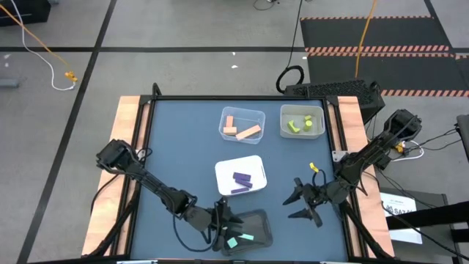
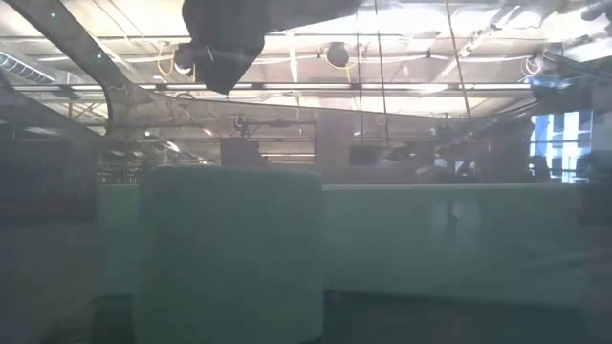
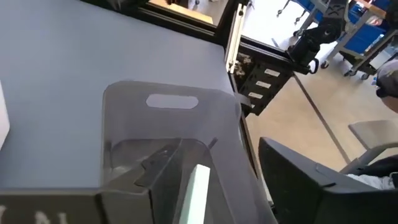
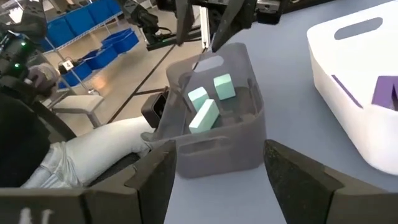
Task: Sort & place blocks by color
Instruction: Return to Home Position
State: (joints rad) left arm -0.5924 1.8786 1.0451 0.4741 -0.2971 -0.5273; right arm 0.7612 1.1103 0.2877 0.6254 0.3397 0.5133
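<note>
Jaws spread; left arm [image 1: 157, 189] above black tray [image 1: 262, 217].

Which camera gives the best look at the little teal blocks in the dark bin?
The right wrist view: all three teal blocks lie plainly inside the dark bin. The high view shows them as tiny specks, the left wrist view only one block's edge, and the low view nothing recognisable.

Robotics lab: concrete floor [image 1: 183, 44], loose cables [image 1: 44, 48], hazard-striped mats [image 1: 374, 33], blue storage bins [image 4: 93, 22].
</note>
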